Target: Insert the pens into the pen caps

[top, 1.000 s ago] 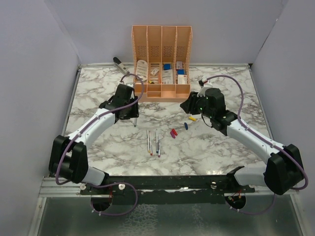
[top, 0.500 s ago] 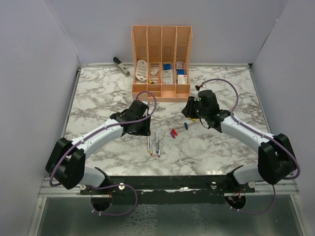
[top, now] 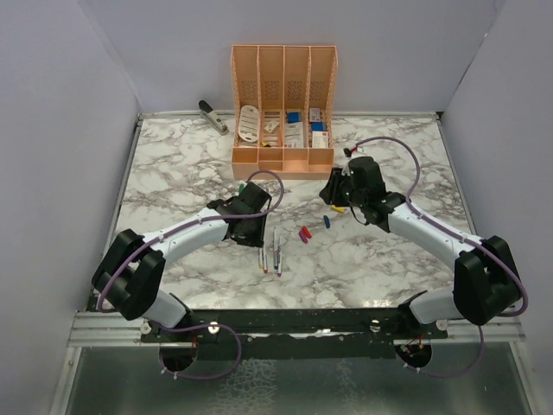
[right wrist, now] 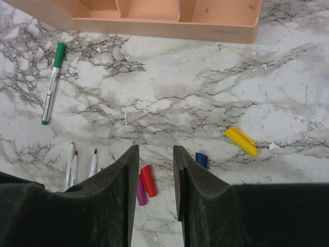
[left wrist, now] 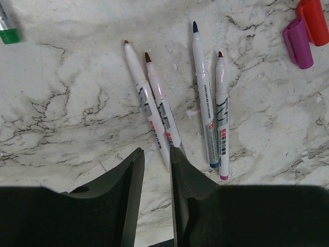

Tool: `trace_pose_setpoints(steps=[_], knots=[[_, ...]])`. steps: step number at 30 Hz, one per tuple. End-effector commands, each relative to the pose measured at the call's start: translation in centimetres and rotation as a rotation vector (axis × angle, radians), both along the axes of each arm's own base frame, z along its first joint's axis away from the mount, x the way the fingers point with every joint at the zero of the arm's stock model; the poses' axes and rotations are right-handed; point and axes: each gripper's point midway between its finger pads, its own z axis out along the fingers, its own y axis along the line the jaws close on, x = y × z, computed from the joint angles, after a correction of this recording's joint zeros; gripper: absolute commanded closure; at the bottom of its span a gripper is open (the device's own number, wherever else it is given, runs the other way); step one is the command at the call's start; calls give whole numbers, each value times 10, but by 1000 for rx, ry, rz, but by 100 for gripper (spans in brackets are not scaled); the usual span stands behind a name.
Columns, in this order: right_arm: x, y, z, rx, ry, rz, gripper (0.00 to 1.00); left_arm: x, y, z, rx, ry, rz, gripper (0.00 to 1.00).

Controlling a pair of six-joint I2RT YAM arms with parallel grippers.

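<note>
Four thin white-grey marker pens lie uncapped near the middle of the white marble table (top: 173,164), set in two pairs: the brown-tipped pen (left wrist: 144,98) touches the dark-red-tipped pen (left wrist: 162,98) along its side, and just beside them the blue-tipped pen (left wrist: 203,92) lies against the purple-tipped pen (left wrist: 222,113). The left gripper (left wrist: 157,154) is low over the tail ends of the first pair. Its black jaws stand only a narrow gap apart, and the brown-tipped pen's tail sits at the mouth of that gap; I cannot tell whether the jaws are pressing on it. A fifth pen, the white pen with a green cap on it (right wrist: 51,90), lies apart from the others, nearer the peach-coloured plastic organiser (right wrist: 154,25). The right gripper (right wrist: 155,152) hovers above the loose caps with its jaws spread and nothing between them. The stubby red cap (right wrist: 148,180) and the purple cap (right wrist: 140,189) lie touching each other just under its fingertips, the small blue cap (right wrist: 201,159) is near them, and the yellow cap (right wrist: 241,140) lies a little further off. A grey metal stapler (top: 213,115) rests at the far edge of the table beside the organiser.
</note>
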Motion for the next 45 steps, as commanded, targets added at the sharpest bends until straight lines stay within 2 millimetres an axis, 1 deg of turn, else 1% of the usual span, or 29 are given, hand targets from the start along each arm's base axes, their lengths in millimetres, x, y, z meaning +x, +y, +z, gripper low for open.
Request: trace_pose_setpoints(steps=[1, 13, 29, 39, 45], knots=[[1, -5, 15, 3, -39, -33, 68, -3, 4, -6, 58, 6, 9, 71], [-3, -7, 17, 10, -41, -38, 68, -5, 7, -18, 112, 17, 10, 71], [-5, -8, 18, 22, -40, -43, 68, -5, -2, -25, 105, 20, 8, 71], [-6, -8, 18, 22, -44, -39, 68, -7, -4, -34, 122, 38, 0, 71], [-5, -7, 19, 23, -47, -39, 68, -13, -2, -43, 141, 68, -17, 71]])
